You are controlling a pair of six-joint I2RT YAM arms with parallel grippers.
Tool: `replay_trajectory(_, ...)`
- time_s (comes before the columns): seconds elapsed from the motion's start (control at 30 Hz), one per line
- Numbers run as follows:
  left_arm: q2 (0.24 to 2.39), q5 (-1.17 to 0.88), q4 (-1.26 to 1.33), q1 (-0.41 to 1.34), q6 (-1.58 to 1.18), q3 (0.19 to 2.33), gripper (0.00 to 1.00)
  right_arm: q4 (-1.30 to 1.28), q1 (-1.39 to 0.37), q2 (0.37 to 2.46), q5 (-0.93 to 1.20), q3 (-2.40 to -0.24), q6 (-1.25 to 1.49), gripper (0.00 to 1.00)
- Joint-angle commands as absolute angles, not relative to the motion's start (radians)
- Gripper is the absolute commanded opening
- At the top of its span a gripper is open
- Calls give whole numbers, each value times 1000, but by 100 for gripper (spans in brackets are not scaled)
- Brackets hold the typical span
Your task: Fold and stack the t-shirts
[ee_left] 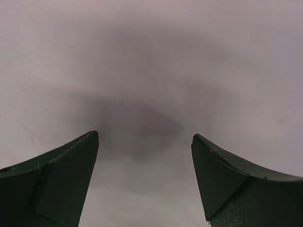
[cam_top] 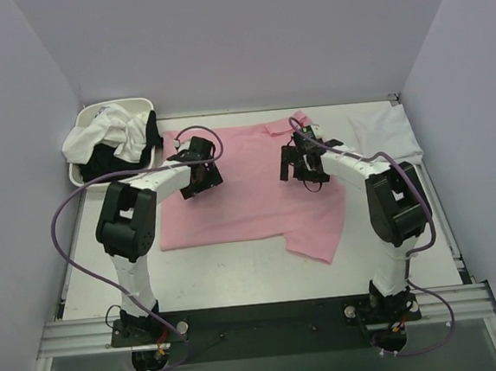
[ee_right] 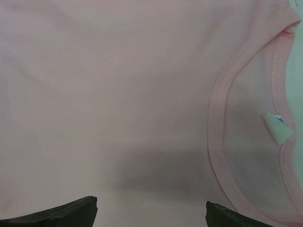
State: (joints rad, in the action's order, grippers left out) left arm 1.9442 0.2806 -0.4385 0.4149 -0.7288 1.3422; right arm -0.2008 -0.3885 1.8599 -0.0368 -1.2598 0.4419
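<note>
A light pink t-shirt (cam_top: 249, 198) lies spread flat across the middle of the table, one sleeve reaching toward the front right. My left gripper (cam_top: 200, 172) hovers over the shirt's left part, open, with only pink cloth (ee_left: 151, 56) and its own shadow between the fingers (ee_left: 71, 170). My right gripper (cam_top: 303, 163) hangs over the shirt's right part near the neck, also open and empty. In the right wrist view the pink collar band (ee_right: 217, 123) curves past on the right with a small white label (ee_right: 277, 126) inside. A white t-shirt (cam_top: 384, 134) lies at the back right.
A white oval basin (cam_top: 77, 175) stands at the back left, holding a crumpled white shirt (cam_top: 104, 130) and a black one (cam_top: 107, 160). Walls close the table on the left, back and right. A metal rail (cam_top: 268, 316) runs along the near edge.
</note>
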Motion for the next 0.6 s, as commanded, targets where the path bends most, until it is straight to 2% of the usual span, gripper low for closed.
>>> replay_trajectory(0.0, 2045, 368, -578, 422, -689, 1425, 89, -264, -385, 1907, -92, -1287, 411, 100)
replay_trajectory(0.23, 2077, 411, -643, 446, -696, 1437, 89, -264, -394, 1911, -69, -1227, 426, 100)
replay_trajectory(0.57, 1950, 385, -568, 498, -738, 1224, 89, -267, -446, 1809, -116, -1050, 466, 100)
